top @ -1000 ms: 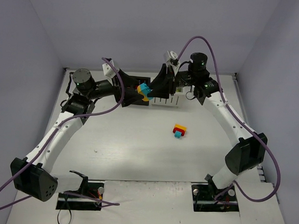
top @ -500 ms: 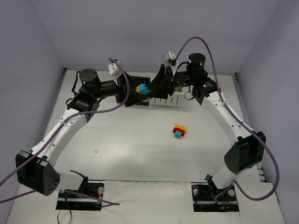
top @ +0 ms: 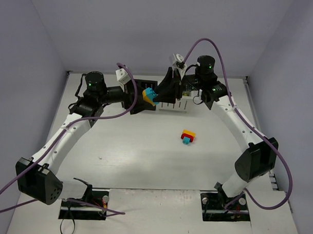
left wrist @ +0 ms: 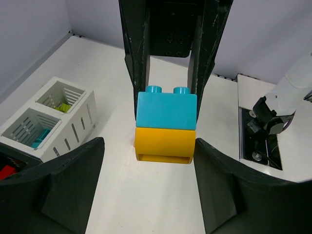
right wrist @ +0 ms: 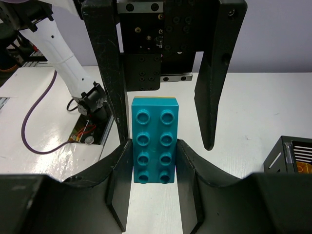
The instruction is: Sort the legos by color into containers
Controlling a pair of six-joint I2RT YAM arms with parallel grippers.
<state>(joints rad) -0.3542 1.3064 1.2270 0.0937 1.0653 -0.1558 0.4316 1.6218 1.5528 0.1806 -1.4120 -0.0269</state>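
- Table (top: 145,157): fills the middle of the top view, with both arm bases along its bottom edge.
- Containers (top: 180,105): a joined row at upper centre of the top view, on the far part of the table. In the left wrist view they sit at the left edge.
- Brick stack (top: 149,95): one brick on another, upper centre, raised off the table, overlapping the row.
- Right pincer (top: 159,92): just right of the stack, fingers clamped on its two sides.
- Left pincer (top: 141,98): just left of the stack, fingers spread either side of it.
- Brick clump (top: 187,136): on the table at frame centre, lower right of the stack, well apart from the row.
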